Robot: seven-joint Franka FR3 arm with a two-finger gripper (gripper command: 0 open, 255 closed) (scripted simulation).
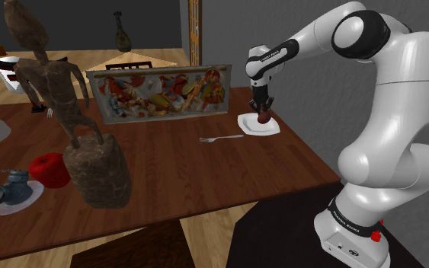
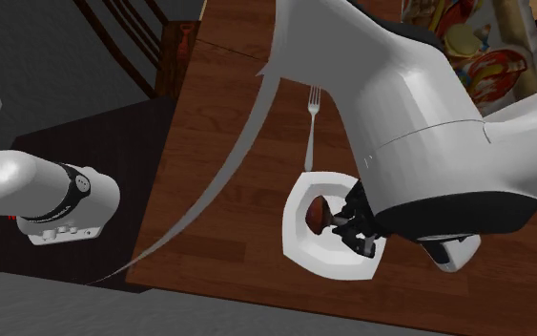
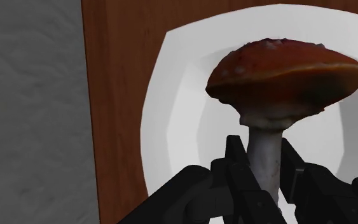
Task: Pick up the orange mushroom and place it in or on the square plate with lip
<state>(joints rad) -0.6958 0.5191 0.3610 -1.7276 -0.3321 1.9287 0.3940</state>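
Shoulder view, reading from its left: I see a blue object (image 1: 14, 183) on a small white dish (image 1: 30, 200), with a red round thing (image 1: 50, 169) just beside it. Next comes a brown figure (image 1: 56, 84) standing on a rough stone block (image 1: 98, 175). Behind these a framed picture (image 1: 159, 91) leans on the wooden table (image 1: 174, 167). Further right a fork (image 1: 222, 138) lies flat, and just past it sits the white square plate (image 1: 273, 129), near the table's corner. My gripper (image 1: 263, 113) points down over that plate, closed narrow on the pale stem of the mushroom (image 1: 264, 119). On the wrist view the red-orange cap stands out beyond the fingertips (image 3: 236, 159), with the plate's raised lip behind it. I cannot tell whether the mushroom touches the plate. At the far right are the white arm (image 1: 388, 99) and its dark stand (image 1: 281, 240).
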